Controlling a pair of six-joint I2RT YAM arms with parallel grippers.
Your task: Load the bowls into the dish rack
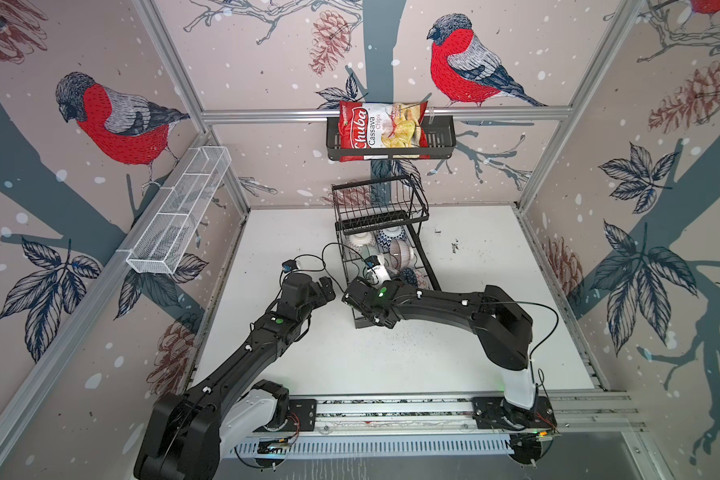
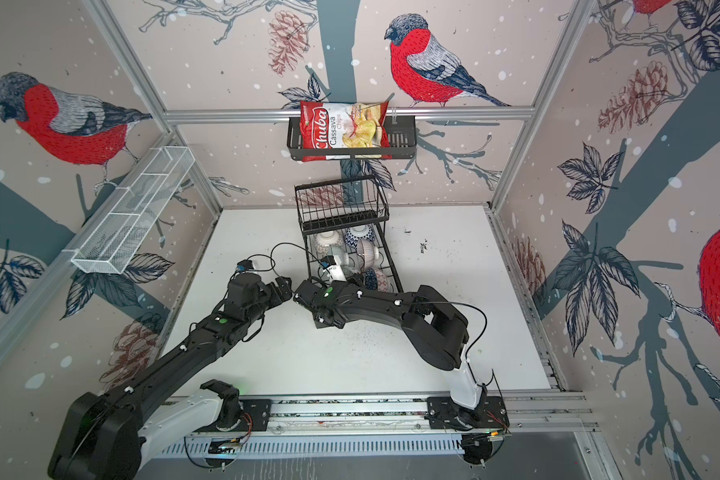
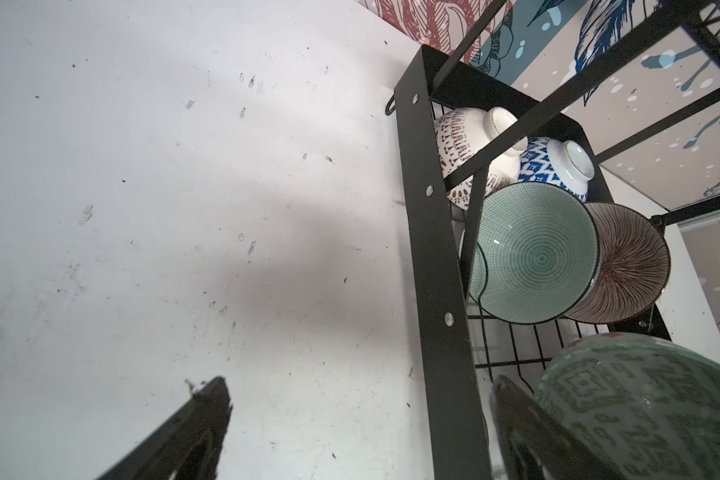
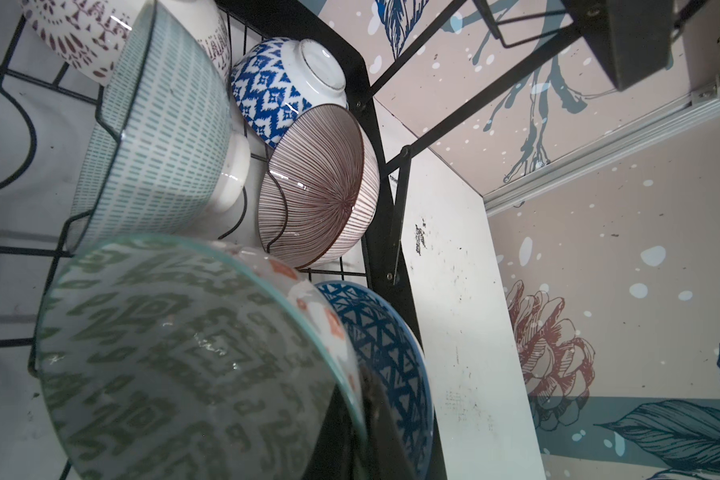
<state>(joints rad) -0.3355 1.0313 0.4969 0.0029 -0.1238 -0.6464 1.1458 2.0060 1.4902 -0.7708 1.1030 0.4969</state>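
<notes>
Loading bowls (image 2: 366, 251) into black rack (image 2: 341, 224).
Right gripper (image 2: 337, 272) down in lower tier, left gripper (image 2: 284, 291) just beside rack.

- Your left arm (image 1: 242, 357) stretches diagonally forward from its base, long and nearly straight, toward the middle in both top views.
- Your left gripper (image 3: 362, 436) has its jaws spread wide. Both dark fingers (image 3: 200, 428) show in the left wrist view.
- Your right arm (image 1: 445, 301) is bent sharply at the elbow, and its forearm reaches across toward the left arm.
- Your right gripper (image 4: 377, 424) is closed tight.
- The two wrists sit near each other but apart.
</notes>
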